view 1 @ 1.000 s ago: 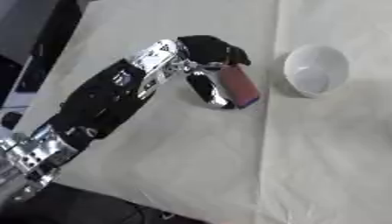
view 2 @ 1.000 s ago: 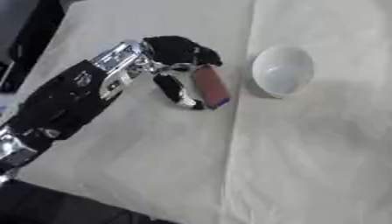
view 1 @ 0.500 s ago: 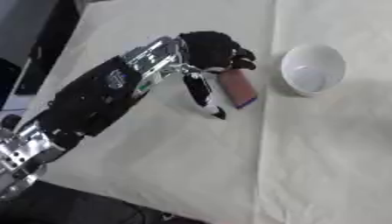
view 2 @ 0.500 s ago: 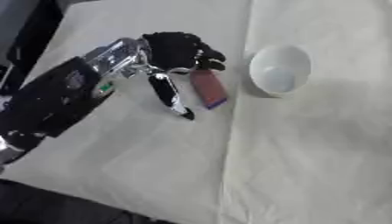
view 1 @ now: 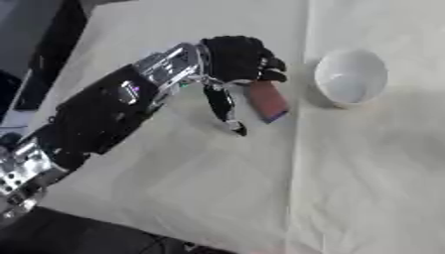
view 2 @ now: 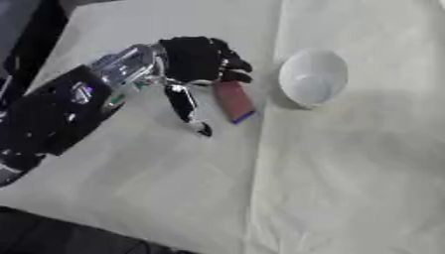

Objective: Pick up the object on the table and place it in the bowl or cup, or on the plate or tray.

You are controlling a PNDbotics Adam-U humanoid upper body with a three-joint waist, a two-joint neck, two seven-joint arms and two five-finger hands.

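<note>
A: Report the container status.

B: One white bowl stands upright on the tabletop, right of the centre seam in the pale cloth. Its interior shows only white; nothing visible lies inside it.

A: Locate the task object.

B: A flat reddish-brown object with a purple lower edge sits just left of the bowl, apart from its rim. The upper end is under the fingertips of the left hand; the lower end points down toward the near side of the tabletop. Whether that lower end touches the cloth cannot be determined.

A: State of the left hand?

B: The left arm enters from the lower left and extends toward the bowl. The fingers are curled over the top of the reddish-brown object. The thumb extends down beside the object's left side, with a gap between thumb and object along all of its length. The object is not pinched.

A: The right hand?

B: Neither view shows it.

A: Any labels, brands or writing?

B: No text is legible on the object or the bowl. A small green spot shows on the wrist near the silver joint.
</note>
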